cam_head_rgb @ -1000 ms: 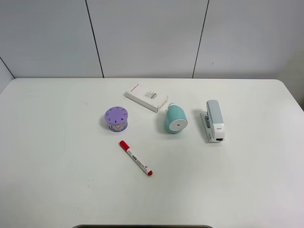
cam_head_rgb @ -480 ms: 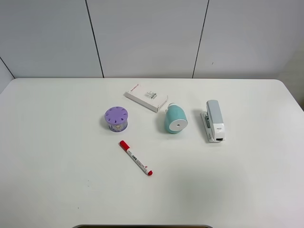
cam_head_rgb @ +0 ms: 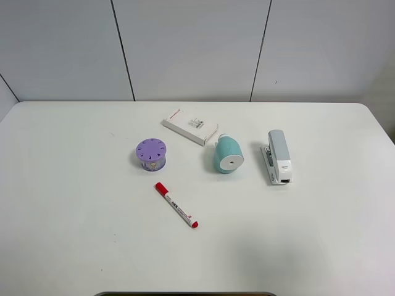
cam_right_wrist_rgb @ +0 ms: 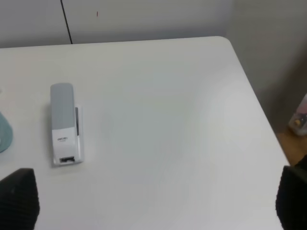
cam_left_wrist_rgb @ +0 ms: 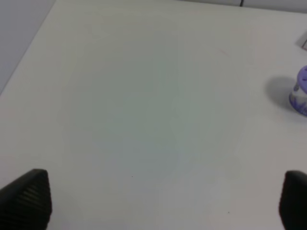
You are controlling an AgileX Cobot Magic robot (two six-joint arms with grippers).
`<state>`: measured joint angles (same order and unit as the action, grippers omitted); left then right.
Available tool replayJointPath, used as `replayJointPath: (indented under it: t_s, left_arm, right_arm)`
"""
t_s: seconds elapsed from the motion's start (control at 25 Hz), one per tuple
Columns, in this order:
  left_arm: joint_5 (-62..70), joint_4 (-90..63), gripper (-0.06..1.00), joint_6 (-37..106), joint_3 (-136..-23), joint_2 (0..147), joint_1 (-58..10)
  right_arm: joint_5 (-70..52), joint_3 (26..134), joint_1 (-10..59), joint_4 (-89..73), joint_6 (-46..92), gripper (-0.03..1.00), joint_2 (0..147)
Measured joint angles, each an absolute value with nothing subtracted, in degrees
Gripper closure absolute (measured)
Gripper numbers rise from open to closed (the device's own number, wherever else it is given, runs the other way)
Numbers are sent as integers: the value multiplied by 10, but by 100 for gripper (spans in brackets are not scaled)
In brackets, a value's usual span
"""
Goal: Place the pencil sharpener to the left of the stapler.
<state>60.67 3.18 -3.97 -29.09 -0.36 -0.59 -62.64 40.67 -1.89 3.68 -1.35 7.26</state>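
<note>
The teal pencil sharpener [cam_head_rgb: 228, 155] lies on its side on the white table [cam_head_rgb: 321, 234], its flat white face toward the front. It sits just left of the grey and white stapler [cam_head_rgb: 279, 156], a short gap apart. In the right wrist view the stapler [cam_right_wrist_rgb: 64, 124] lies ahead, and a sliver of the sharpener [cam_right_wrist_rgb: 4, 134] shows at the frame's edge. My right gripper [cam_right_wrist_rgb: 156, 201] is open and holds nothing. My left gripper [cam_left_wrist_rgb: 160, 201] is also open, over bare table. Neither gripper appears in the exterior high view.
A purple round cylinder with holes [cam_head_rgb: 151, 153] stands left of the sharpener, also seen as purple cylinder [cam_left_wrist_rgb: 301, 91]. A flat white box [cam_head_rgb: 190, 126] lies behind them. A red-capped marker [cam_head_rgb: 176, 205] lies in front. The table's right edge [cam_right_wrist_rgb: 254, 96] is well away from the stapler's side.
</note>
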Motion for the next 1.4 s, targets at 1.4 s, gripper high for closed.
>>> replayJointPath:
  t_s: [1.4]
  left_arm:
    - [607, 32, -1, -40, -291, -4, -6]
  right_arm:
    - [-611, 288, 20, 33, 0, -2, -1]
